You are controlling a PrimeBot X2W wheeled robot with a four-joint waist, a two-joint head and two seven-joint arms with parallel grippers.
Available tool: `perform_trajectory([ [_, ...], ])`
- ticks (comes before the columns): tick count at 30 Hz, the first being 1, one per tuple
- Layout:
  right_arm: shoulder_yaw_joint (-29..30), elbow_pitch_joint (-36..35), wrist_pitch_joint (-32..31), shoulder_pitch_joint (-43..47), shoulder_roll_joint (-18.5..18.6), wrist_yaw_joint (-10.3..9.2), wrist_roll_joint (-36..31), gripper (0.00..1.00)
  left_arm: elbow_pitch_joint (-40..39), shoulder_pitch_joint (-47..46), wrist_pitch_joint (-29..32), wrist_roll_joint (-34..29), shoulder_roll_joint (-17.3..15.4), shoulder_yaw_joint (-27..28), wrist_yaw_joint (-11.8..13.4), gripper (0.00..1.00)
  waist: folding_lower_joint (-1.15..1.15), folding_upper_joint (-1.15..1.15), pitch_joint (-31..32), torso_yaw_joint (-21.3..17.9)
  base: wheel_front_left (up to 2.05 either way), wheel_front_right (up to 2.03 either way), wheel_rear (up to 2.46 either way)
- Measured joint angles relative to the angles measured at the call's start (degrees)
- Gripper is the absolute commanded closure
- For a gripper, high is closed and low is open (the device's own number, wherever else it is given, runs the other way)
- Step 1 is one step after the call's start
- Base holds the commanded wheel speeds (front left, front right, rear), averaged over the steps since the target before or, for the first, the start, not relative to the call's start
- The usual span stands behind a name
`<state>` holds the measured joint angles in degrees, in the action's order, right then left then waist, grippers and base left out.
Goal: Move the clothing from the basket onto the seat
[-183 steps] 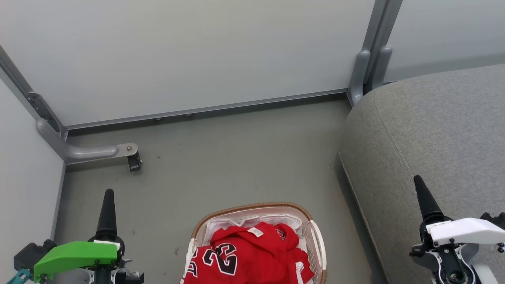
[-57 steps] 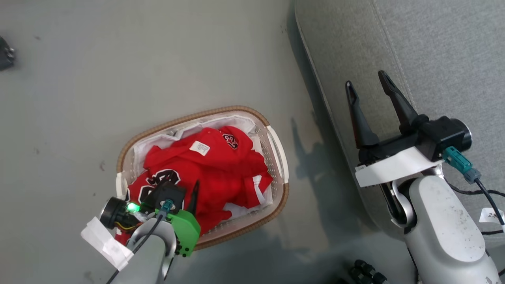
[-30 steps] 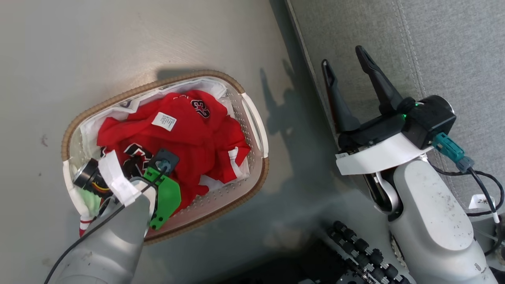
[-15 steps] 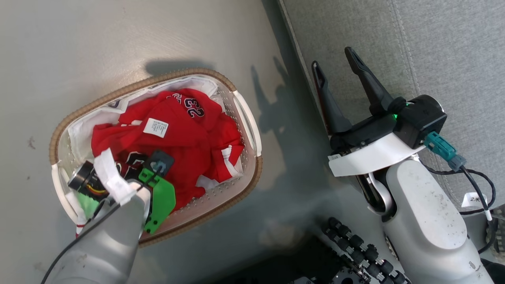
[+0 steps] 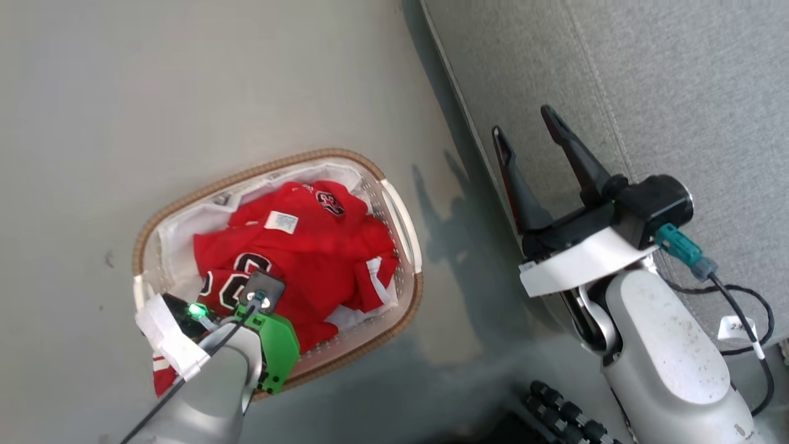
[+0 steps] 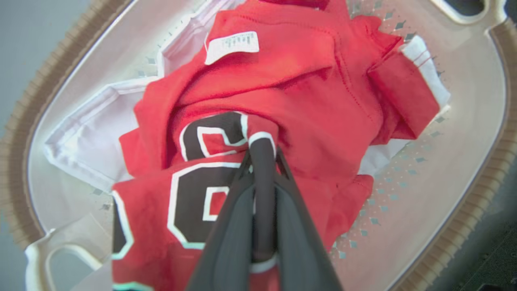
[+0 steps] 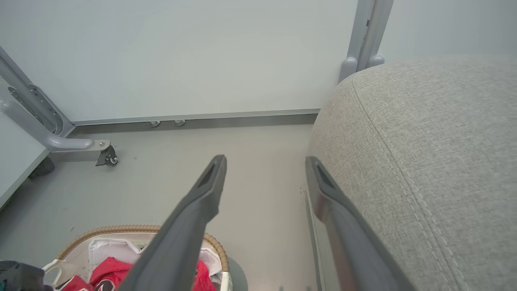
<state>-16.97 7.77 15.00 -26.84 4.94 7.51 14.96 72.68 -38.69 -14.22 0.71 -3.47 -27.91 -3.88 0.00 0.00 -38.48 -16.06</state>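
Down in the basket (image 5: 246,176), the left gripper (image 6: 262,149) is clamped tight on a fold of the clothing (image 6: 307,81), pinching a black numeral near the basket's lower-left end. Most of the red heap lies within the rim. The right gripper (image 5: 521,122) hangs wide open and empty over the left edge of the seat (image 5: 647,92).

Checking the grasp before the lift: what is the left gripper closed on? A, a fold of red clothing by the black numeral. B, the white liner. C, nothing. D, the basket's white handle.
A: the left wrist view shows the left gripper pinched shut on a fold of the clothing at the numeral, inside the basket.
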Motion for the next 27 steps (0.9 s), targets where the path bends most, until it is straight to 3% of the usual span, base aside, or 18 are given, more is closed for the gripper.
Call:
perform_trajectory([
  [4, -0.07, 0.88, 0.00, 1.37, 0.48, 0.00, -0.12, 0.00, -2.74, 2.72, -0.57, 2.50, 0.45, 0.20, -0.46, 1.00, 0.00, 0.00, 3.60, 1.14, 0.00, 0.00, 0.00],
  [12, 1.00, 2.27, 0.00, 5.44, 1.24, 0.00, -0.98, 0.00, -18.59, 10.56, -0.90, 9.02, 0.59, -0.66, -0.97, 1.00, 0.00, 0.00, 11.02, 3.71, 0.00, 0.00, 0.00],
  [27, 1.29, 4.30, 0.00, 12.22, 1.29, 0.01, -1.96, 0.00, -43.19, 19.73, -0.90, 15.24, 0.63, 3.27, 0.45, 1.00, -0.01, 0.00, 23.35, 8.42, 0.00, 0.00, 0.00],
])
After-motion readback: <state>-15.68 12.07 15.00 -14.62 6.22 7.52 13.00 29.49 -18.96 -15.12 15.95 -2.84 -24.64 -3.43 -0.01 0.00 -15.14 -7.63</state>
